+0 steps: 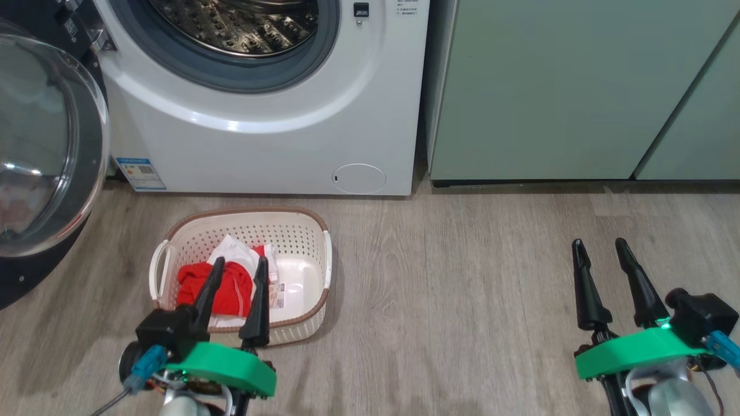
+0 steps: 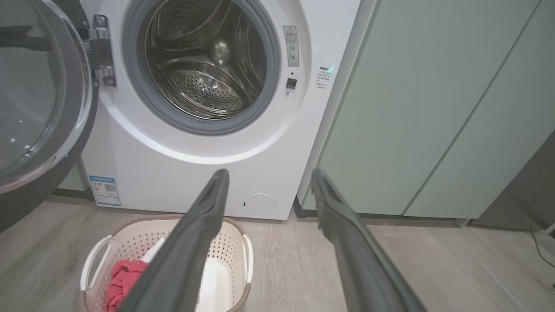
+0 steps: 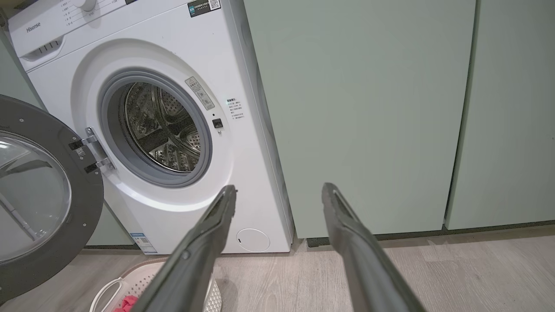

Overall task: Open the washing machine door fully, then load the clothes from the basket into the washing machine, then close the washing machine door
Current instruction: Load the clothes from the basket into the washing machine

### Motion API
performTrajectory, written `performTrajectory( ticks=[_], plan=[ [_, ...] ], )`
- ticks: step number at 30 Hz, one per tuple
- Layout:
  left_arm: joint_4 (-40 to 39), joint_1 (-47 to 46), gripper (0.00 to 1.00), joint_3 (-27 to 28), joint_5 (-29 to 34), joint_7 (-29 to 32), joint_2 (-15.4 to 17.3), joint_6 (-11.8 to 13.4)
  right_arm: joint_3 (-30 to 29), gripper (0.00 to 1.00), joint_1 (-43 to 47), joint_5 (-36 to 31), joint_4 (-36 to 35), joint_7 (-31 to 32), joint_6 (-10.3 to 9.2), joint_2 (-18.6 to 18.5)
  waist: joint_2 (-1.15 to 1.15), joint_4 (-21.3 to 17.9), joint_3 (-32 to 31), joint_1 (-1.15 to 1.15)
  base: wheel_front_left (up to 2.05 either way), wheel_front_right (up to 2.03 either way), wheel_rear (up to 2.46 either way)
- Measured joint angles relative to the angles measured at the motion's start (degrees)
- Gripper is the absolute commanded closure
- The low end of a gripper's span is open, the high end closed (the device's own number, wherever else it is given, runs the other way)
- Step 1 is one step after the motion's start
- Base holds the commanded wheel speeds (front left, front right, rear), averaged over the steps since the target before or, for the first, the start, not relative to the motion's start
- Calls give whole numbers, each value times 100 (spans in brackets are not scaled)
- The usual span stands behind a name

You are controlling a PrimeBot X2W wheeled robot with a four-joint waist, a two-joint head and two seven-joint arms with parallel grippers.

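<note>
The white washing machine (image 1: 277,144) stands at the back left, its steel drum (image 2: 204,65) exposed. Its door (image 1: 40,144), black-rimmed with a domed glass bowl, is swung wide open to the left; it also shows as the door (image 3: 39,199). On the floor in front sits the cream basket (image 1: 300,231) holding red and white clothes (image 1: 231,283). My left gripper (image 1: 241,261) hangs open above the basket's near side, its fingers over the clothes, nothing between them. My right gripper (image 1: 598,242) is open over bare floor far to the right.
Pale green cabinets (image 1: 578,86) fill the wall right of the washer. Wood-look floor (image 1: 462,277) stretches between basket and right gripper. A small round service flap (image 1: 358,178) sits low on the washer front. A cable (image 2: 540,242) lies at the far right.
</note>
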Motion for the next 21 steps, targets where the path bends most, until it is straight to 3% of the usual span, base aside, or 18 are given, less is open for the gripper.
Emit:
performTrajectory(
  ticks=[9, 19, 21],
  plan=[
    [-80, 12, 0, 7, -30, 1, 2, -62, 31, 0, 2, 34, 42, 0, 0, 3, 0, -19, 19, 0, 81, -81, 0],
    [-104, 17, 0, 5, -29, 1, 5, -53, 42, 0, 0, 34, 46, 0, 1, 4, 0, -7, -3, 0, 203, -203, 0],
    [-124, 17, 0, 14, 23, 1, 5, 63, 47, 0, -1, 34, 46, 0, 0, 4, 0, 0, -7, 0, 207, -203, -4]
  ],
)
